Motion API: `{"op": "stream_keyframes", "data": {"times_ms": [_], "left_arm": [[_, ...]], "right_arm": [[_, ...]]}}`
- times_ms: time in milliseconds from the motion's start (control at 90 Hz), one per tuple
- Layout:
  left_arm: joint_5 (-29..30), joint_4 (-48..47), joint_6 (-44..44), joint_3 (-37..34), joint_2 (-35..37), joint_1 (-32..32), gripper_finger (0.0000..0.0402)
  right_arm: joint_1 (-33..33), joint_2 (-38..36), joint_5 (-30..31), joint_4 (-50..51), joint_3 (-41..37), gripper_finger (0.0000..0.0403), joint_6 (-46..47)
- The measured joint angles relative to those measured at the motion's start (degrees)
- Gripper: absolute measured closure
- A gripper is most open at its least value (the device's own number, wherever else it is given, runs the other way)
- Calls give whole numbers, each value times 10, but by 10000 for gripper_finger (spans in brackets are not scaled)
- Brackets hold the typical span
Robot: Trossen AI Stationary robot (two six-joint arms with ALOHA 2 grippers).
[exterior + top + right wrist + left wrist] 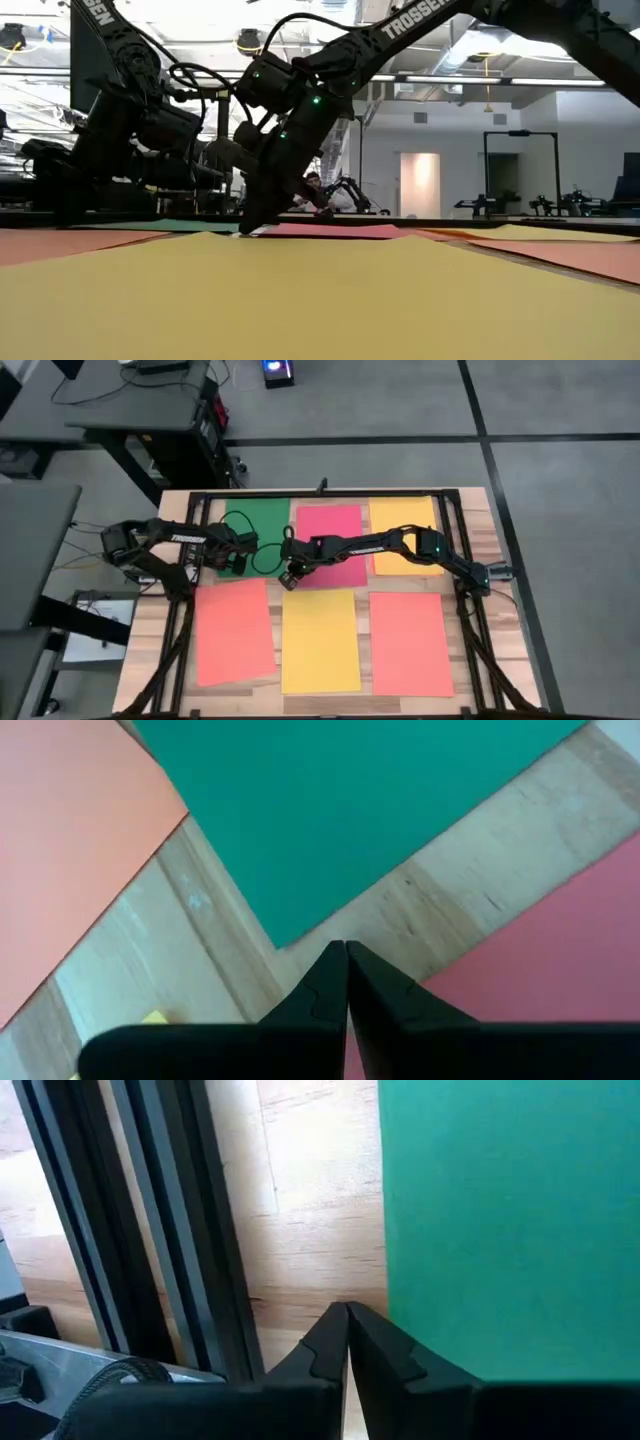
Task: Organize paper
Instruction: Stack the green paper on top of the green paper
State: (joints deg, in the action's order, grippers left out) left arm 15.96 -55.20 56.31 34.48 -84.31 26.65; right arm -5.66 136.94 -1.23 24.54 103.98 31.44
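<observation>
Six thin coloured paper sheets lie flat in two rows on the wooden surface (470,660). Left claw (240,556), fingers together, hovers just beside the green rectangular sheet (262,520). Right claw (291,574), also closed, sits low at the pink-red sheet's (335,525) near-left corner. Risk: dragging could crumple or skew that sheet.

Six paper sheets (320,639) lie in two rows on the counter (480,520); both arms reach over the far row, near the green sheet (262,518).
</observation>
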Motion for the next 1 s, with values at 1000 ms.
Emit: {"op": "stream_keyframes", "data": {"times_ms": [1000], "left_arm": [[7,-38,33,14,0,-17,402]], "right_arm": [[-12,3,-12,-38,1,403,10]]}}
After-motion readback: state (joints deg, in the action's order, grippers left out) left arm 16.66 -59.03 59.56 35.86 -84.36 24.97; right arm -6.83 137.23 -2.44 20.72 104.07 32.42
